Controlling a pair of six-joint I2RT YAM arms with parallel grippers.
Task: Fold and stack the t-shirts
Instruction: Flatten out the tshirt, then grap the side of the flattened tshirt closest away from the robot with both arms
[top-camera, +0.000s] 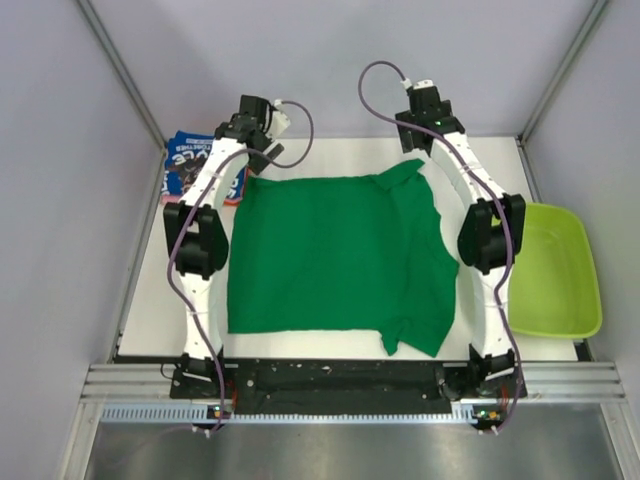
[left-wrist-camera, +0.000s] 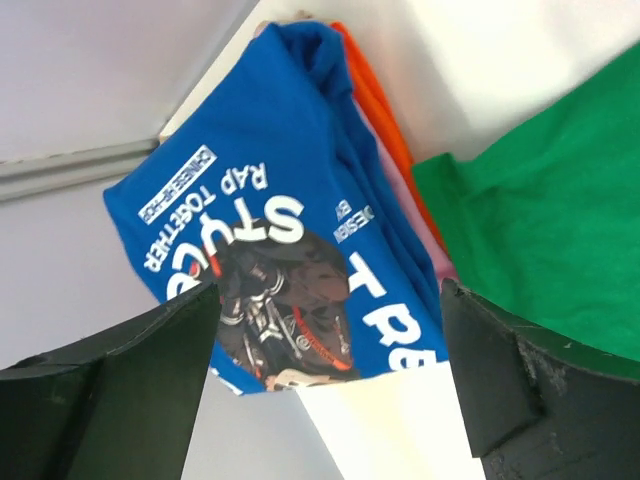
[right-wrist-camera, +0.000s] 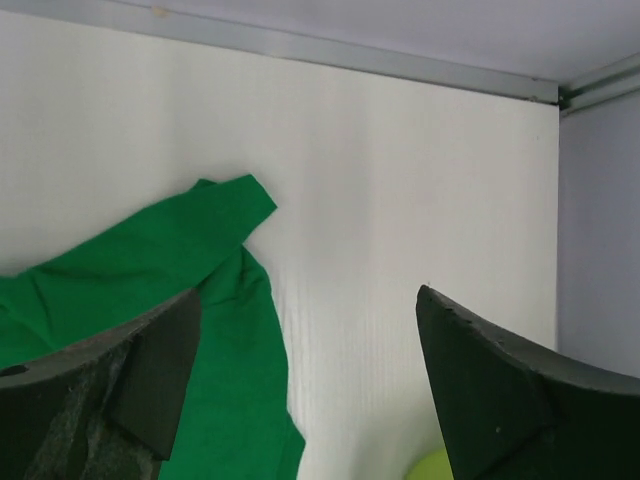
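From above, the green shirt (top-camera: 335, 250) lies spread flat mid-desk (top-camera: 340, 150) between the arms. The left gripper (top-camera: 265, 150) hangs over its far left corner, the right gripper (top-camera: 418, 148) over its far sleeve. The blue shirt (top-camera: 195, 165) sits at the far left corner, partly hidden by the left arm. A tub (top-camera: 555, 270) is at the right edge.

Left wrist: fingers (left-wrist-camera: 110, 400) apart and empty. The blue shirt lies ahead of them on an orange-pink shirt (left-wrist-camera: 385, 130) that shows only as an edge.

Right wrist: fingers (right-wrist-camera: 500, 390) apart and empty. The green sleeve is ahead on the left, its lower part cut off.
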